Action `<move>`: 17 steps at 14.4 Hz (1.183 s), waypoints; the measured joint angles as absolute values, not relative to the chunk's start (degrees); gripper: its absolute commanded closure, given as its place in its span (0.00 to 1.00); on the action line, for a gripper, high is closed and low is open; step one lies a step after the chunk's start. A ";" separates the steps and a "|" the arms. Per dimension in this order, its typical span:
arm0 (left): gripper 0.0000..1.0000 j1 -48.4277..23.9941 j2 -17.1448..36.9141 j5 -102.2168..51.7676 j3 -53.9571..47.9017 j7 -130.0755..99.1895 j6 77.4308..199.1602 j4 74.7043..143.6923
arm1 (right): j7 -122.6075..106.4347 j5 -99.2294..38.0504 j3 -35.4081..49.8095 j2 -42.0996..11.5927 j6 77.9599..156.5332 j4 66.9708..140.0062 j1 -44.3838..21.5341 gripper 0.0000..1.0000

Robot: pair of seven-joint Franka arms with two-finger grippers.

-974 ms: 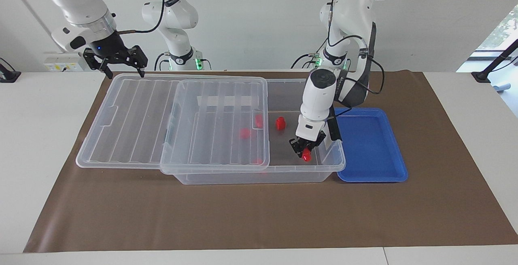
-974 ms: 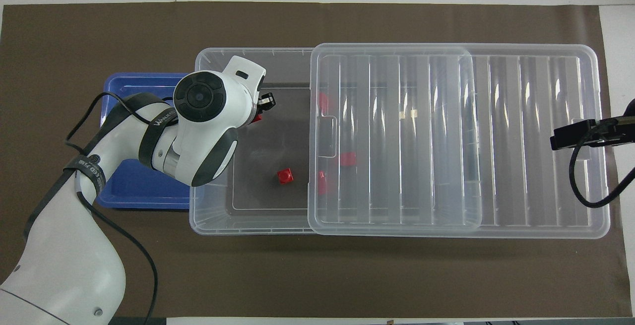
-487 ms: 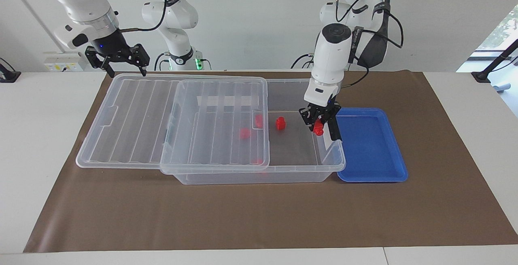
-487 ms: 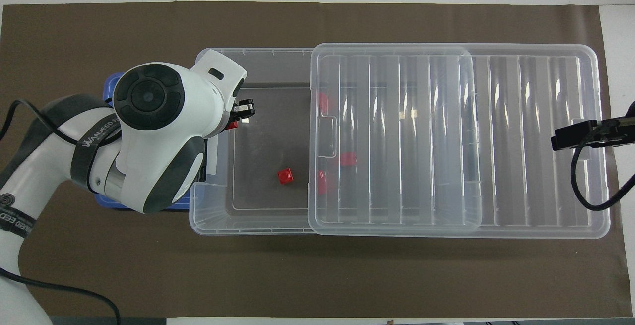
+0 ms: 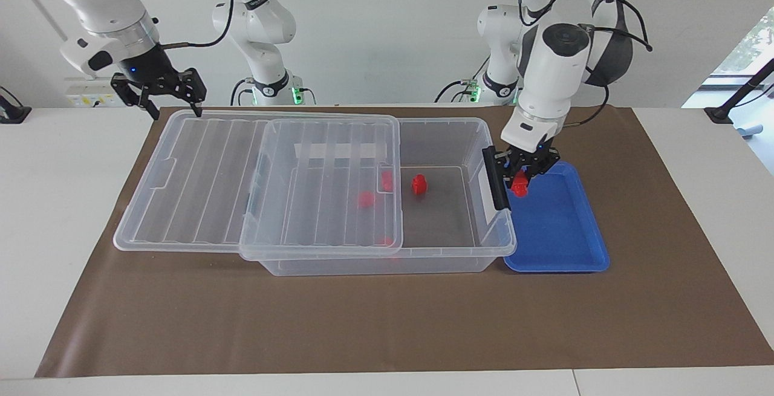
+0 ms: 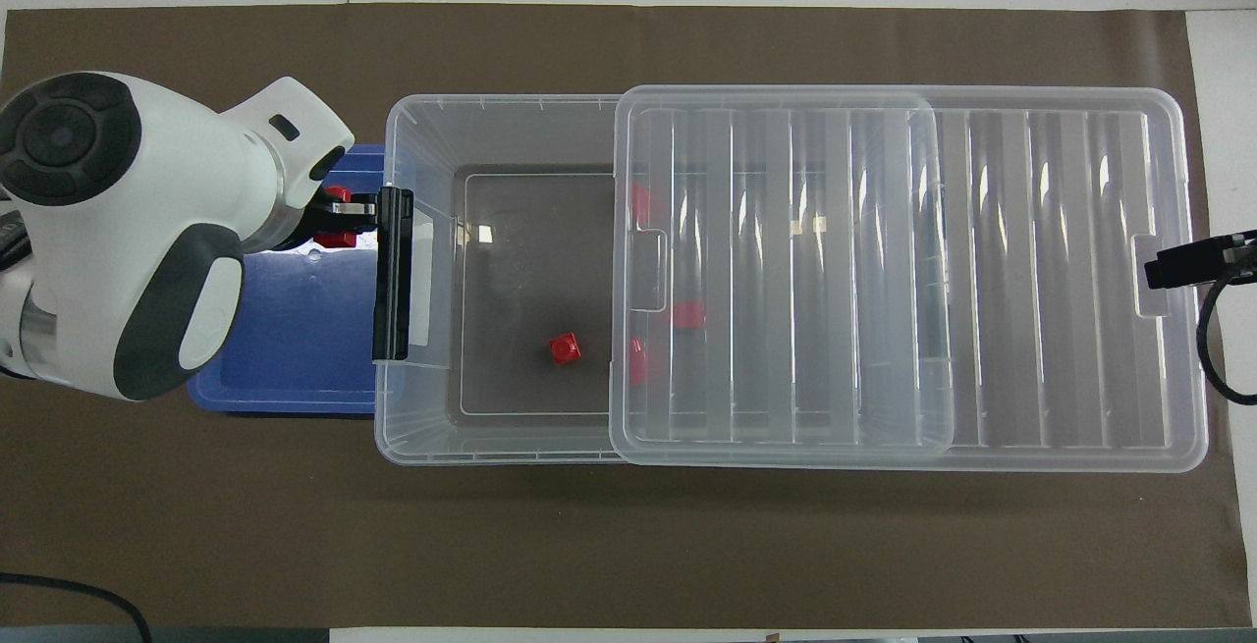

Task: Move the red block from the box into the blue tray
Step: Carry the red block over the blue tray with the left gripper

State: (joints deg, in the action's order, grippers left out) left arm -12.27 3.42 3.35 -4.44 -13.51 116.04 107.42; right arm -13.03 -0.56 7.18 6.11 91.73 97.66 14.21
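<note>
My left gripper (image 5: 521, 185) is shut on a red block (image 5: 519, 185) and holds it in the air over the blue tray (image 5: 556, 227), beside the box's black end latch (image 5: 497, 178). The overhead view shows that block (image 6: 337, 231) over the tray (image 6: 295, 348) too. The clear box (image 5: 423, 251) holds more red blocks: one in the open part (image 5: 419, 184), others under the half-slid lid (image 5: 272, 178). My right gripper (image 5: 158, 95) is open, in the air over the lid's end at the right arm's end of the table.
The box, lid and tray rest on a brown mat (image 5: 387, 323) that covers the table's middle. White table (image 5: 54, 202) lies around it. The lid (image 6: 884, 270) covers about half the box and overhangs it toward the right arm's end.
My left gripper has lifted the red block out of the box and carried it over the box's end wall to above the blue tray. My right gripper has drifted slightly outward.
</note>
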 measured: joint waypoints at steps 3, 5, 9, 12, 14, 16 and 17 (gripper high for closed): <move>1.00 -6.89 3.57 2.53 -4.31 -6.47 122.10 112.32 | -21.73 -0.57 6.79 5.97 96.91 101.26 20.31 1.00; 1.00 -4.85 4.22 2.49 -4.30 -4.16 127.18 116.31 | -23.07 -0.57 6.66 5.71 101.29 103.91 23.26 1.00; 1.00 -2.59 8.50 2.48 -4.30 -2.05 137.58 120.40 | -23.13 -0.57 6.69 5.19 106.45 107.80 24.71 1.00; 1.00 -1.88 13.62 2.48 -4.32 -2.03 143.54 120.68 | -23.18 -0.57 6.65 2.74 108.24 108.60 27.12 1.00; 1.00 -1.75 15.64 2.41 -4.32 -2.03 145.18 120.50 | -23.18 -0.56 6.65 1.45 108.77 108.62 27.43 1.00; 0.00 -1.70 15.62 2.41 -4.31 -2.03 144.75 120.37 | -23.18 -0.56 6.65 0.28 109.50 108.81 27.43 1.00; 0.00 -1.70 15.62 2.41 -4.32 -2.00 144.26 120.36 | -23.18 -0.56 6.66 -0.23 109.87 109.03 27.43 1.00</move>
